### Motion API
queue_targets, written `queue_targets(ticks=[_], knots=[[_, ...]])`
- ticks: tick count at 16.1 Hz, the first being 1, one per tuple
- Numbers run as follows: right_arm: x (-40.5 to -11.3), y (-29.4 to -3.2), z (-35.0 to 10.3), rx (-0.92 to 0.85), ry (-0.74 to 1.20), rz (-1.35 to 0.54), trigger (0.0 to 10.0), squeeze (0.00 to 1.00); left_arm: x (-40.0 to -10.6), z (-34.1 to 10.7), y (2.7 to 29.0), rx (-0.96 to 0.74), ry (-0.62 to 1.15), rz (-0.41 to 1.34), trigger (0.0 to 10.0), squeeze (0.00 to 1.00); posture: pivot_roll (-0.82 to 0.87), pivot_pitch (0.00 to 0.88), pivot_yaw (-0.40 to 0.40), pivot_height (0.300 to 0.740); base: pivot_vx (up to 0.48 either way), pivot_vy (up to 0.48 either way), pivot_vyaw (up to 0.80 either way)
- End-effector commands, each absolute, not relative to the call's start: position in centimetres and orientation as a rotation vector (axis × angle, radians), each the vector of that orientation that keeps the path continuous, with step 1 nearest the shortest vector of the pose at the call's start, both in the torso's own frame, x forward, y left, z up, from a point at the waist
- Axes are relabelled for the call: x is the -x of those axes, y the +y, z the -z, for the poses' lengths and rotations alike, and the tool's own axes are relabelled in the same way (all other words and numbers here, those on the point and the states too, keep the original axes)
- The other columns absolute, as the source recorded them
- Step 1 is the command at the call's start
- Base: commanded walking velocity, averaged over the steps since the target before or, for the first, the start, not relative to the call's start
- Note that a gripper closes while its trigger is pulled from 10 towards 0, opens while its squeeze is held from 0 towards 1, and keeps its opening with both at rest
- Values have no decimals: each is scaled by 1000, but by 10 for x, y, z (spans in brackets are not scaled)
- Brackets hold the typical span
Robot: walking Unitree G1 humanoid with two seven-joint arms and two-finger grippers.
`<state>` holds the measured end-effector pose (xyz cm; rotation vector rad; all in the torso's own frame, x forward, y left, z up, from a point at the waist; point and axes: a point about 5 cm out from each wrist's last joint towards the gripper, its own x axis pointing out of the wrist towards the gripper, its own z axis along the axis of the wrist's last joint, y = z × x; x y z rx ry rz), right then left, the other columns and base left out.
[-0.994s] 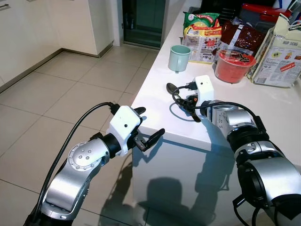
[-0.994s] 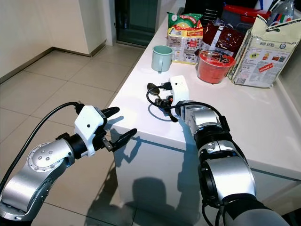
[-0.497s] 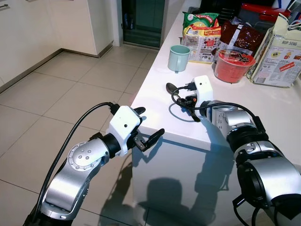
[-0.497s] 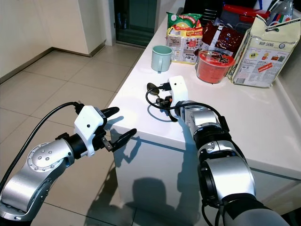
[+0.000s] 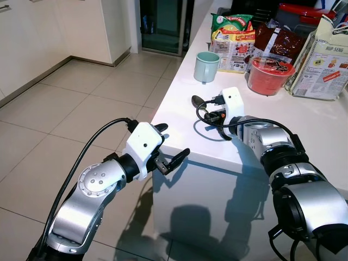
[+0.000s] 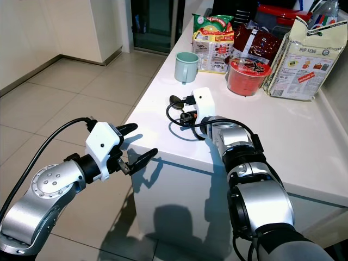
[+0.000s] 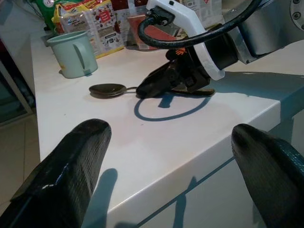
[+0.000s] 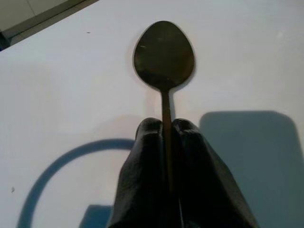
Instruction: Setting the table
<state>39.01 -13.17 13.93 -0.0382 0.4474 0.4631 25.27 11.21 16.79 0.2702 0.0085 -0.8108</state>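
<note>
Crowding the far end of the white table (image 5: 304, 117) are snack packets (image 5: 234, 35), a red lidded bowl (image 5: 270, 73) and a paper sack (image 5: 329, 60), with a pale green mug (image 5: 206, 66) standing nearer, just beyond the dark, glossy spoon (image 5: 198, 100). The right pincer (image 8: 164, 142) is clenched on the spoon's thin handle, its oval bowl lying on the smooth tabletop ahead of the fingers. The left pincer (image 5: 171, 147) hangs released off the table's near corner, over the beige tiled floor (image 5: 65, 103).
</note>
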Motion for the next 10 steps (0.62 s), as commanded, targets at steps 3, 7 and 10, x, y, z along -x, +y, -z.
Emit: queue_targets(ticks=[3, 7, 10], knots=[[-394, -140, -152, -13, 408, -445, 0, 0, -253, -174, 111, -292, -25, 814, 10000, 0, 94, 0, -42, 740, 0, 0, 0], [-389, -150, -173, -80, 329, -457, 0, 0, -253, -175, 112, -293, -31, 807, 10000, 0, 84, 0, -34, 740, 0, 0, 0], [-382, -158, -186, -121, 290, -448, 0, 0, -254, -175, 111, -292, -41, 795, 10000, 0, 81, 0, -33, 740, 0, 0, 0]])
